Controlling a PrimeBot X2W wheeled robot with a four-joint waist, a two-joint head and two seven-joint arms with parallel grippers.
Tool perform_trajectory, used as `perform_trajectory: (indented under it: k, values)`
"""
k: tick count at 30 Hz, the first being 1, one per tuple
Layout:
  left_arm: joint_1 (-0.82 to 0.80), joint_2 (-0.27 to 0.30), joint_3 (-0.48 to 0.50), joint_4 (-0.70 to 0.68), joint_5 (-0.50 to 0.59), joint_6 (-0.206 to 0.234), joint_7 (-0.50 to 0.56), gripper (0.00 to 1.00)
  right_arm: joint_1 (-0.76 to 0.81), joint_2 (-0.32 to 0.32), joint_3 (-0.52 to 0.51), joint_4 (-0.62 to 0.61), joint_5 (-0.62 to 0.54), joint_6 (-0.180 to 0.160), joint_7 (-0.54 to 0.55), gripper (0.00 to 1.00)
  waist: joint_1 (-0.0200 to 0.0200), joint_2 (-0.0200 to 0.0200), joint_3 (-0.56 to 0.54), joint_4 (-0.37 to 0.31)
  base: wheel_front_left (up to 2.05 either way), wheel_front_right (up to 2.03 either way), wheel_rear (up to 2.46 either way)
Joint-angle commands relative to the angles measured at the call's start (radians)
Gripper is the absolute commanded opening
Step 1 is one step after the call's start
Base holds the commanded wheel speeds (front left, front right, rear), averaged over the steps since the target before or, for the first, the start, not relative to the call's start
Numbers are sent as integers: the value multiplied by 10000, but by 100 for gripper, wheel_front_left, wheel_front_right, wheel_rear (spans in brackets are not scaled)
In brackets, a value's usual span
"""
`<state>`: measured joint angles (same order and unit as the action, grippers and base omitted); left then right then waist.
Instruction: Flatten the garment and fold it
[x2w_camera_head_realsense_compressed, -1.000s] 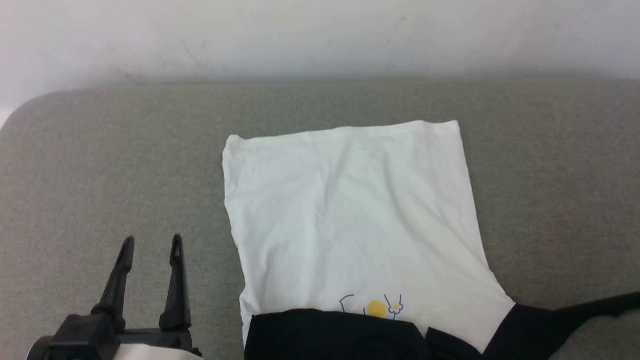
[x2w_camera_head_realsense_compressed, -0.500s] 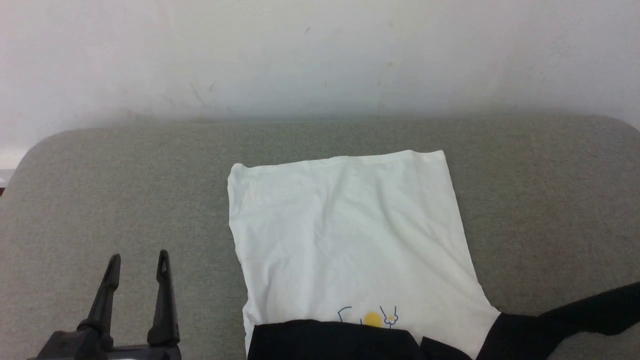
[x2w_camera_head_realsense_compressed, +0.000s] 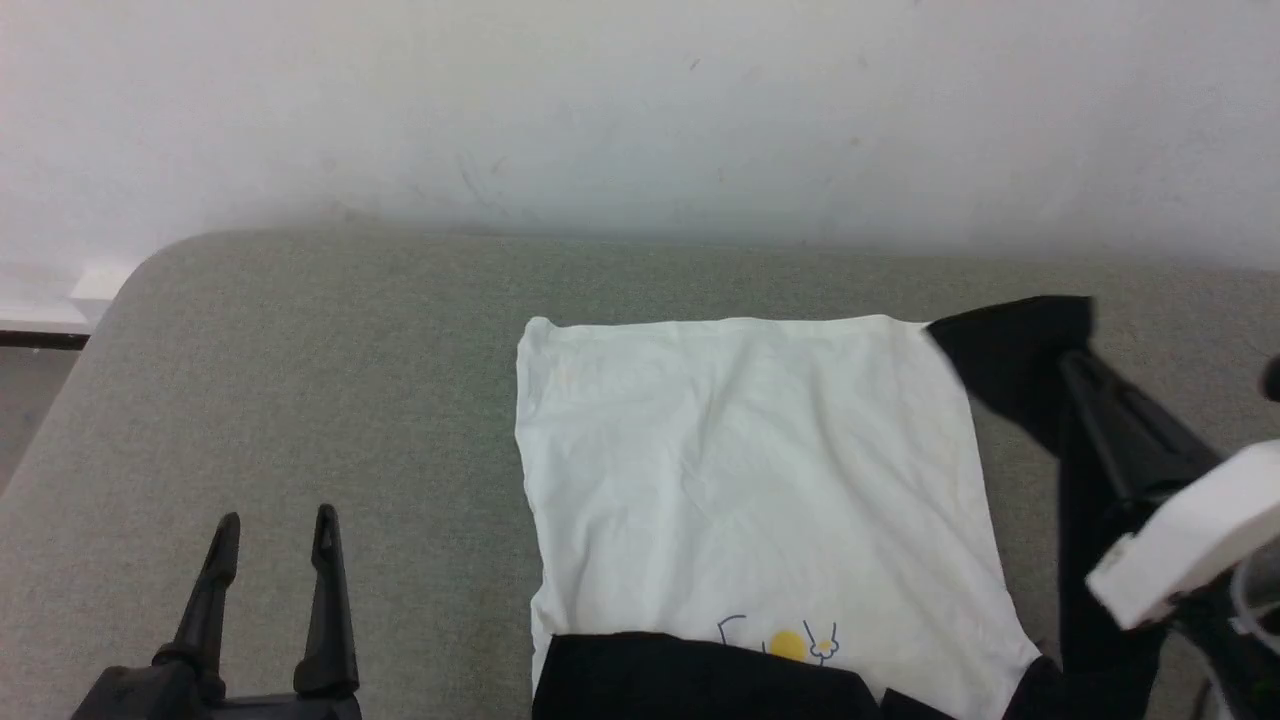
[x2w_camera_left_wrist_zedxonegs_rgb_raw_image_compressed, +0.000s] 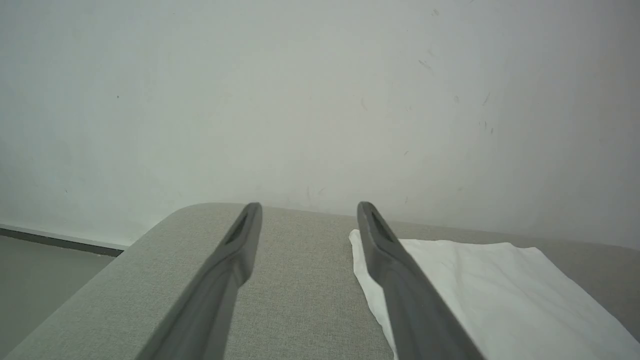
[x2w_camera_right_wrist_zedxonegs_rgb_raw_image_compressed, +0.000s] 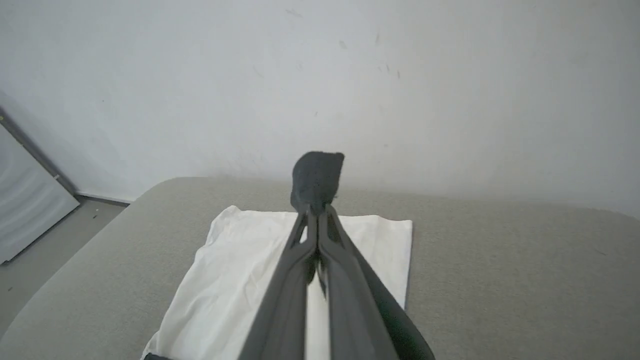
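The garment (x2w_camera_head_realsense_compressed: 760, 480) lies on the grey cushion (x2w_camera_head_realsense_compressed: 300, 380), white body spread flat, with its small yellow print (x2w_camera_head_realsense_compressed: 790, 645) near the bottom edge. One black sleeve (x2w_camera_head_realsense_compressed: 690, 680) lies folded across the near end. My right gripper (x2w_camera_head_realsense_compressed: 1075, 362) is shut on the other black sleeve (x2w_camera_head_realsense_compressed: 1015, 340) and holds its cuff up beside the body's far right corner. The right wrist view has the cuff (x2w_camera_right_wrist_zedxonegs_rgb_raw_image_compressed: 318, 175) bunched above the closed right gripper (x2w_camera_right_wrist_zedxonegs_rgb_raw_image_compressed: 316, 207), over the white body (x2w_camera_right_wrist_zedxonegs_rgb_raw_image_compressed: 240, 270). My left gripper (x2w_camera_head_realsense_compressed: 277, 520) stands open and empty left of the garment, apart from it (x2w_camera_left_wrist_zedxonegs_rgb_raw_image_compressed: 309, 207).
A pale wall (x2w_camera_head_realsense_compressed: 640, 110) rises right behind the cushion. The cushion's rounded left corner (x2w_camera_head_realsense_compressed: 150, 265) drops to the floor (x2w_camera_head_realsense_compressed: 30, 400). A grey panel (x2w_camera_right_wrist_zedxonegs_rgb_raw_image_compressed: 25, 200) leans at the left in the right wrist view. Bare cushion lies on both sides of the garment.
The head camera has shifted. My right gripper has come into view, carrying the black sleeve from low on the right up to the body's far right corner. The left gripper stays open.
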<state>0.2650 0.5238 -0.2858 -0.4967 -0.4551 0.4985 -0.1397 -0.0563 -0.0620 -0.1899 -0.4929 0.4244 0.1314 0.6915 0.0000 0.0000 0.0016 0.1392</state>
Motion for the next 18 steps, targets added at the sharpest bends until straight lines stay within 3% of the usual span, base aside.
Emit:
perform_trajectory:
  k: [1, 10, 18]
  values:
    - [58, 31, 27, -43, -43, 67, -15, 100, -137, 57, 729, -72, 87, -7, 103, 0, 0, 0, 103, 164, 0, 0, 0]
    - [-92, -59, 26, 79, -148, -21, -161, 100, 38, 113, 4658, 848, 333, -7, -94, 0, 0, 0, 323, 522, 0, 0, 0]
    - [-257, -190, -101, 349, -266, -190, -294, 100, 581, 116, 6239, 2884, 339, -7, -968, 0, 0, 0, 433, 961, 0, 0, 0]
